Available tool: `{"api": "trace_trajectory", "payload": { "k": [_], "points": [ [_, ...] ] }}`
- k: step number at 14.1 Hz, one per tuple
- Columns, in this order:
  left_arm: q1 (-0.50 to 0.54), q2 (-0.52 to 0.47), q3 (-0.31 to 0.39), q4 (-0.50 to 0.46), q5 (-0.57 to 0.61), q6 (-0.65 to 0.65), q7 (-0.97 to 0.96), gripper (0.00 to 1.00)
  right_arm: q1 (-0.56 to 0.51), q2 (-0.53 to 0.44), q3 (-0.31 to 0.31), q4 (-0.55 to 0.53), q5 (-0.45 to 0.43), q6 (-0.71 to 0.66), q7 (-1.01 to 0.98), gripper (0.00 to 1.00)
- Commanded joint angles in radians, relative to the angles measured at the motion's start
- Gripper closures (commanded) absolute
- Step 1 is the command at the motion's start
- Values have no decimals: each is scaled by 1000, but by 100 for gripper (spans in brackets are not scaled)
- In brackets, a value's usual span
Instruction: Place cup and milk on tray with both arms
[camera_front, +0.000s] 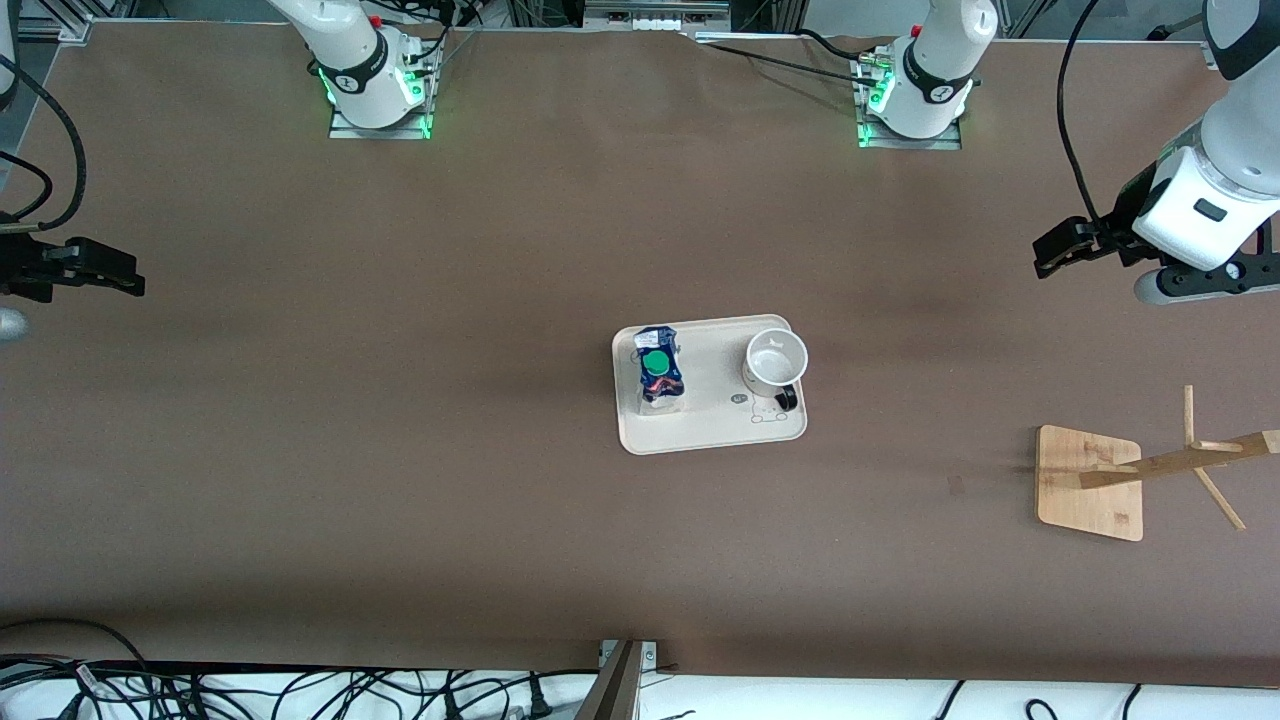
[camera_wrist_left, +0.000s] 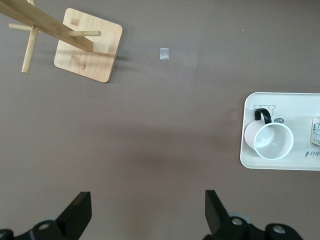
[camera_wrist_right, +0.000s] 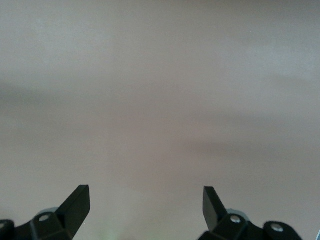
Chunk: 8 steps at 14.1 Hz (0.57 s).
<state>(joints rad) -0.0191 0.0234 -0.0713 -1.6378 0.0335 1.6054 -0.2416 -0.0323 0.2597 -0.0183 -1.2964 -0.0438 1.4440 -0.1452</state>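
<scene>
You have the cup (camera_front: 776, 358) and milk (camera_front: 658, 368) upright on the tray (camera_front: 712, 428), mid-worktop (camera_front: 400, 420). Your left tool (camera_wrist_left: 147, 215) and right tool (camera_wrist_right: 146, 207) hang wide open, empty, over bare worktop at its ends.

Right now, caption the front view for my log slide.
Cup and milk stand on the tray; both open hands, left and right, wait apart.
</scene>
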Motion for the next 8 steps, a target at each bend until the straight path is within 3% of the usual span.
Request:
{"api": "trace_trajectory", "payload": {
  "k": [1,8],
  "points": [
    [8,0,-1,47,-7,-25,10,0,-11,-8,9,2,-7,-16,48,0],
    [7,18,1,84,0,-5,10,0,-12,-8,9,2,-4,-8,87,0]
  ]
}}
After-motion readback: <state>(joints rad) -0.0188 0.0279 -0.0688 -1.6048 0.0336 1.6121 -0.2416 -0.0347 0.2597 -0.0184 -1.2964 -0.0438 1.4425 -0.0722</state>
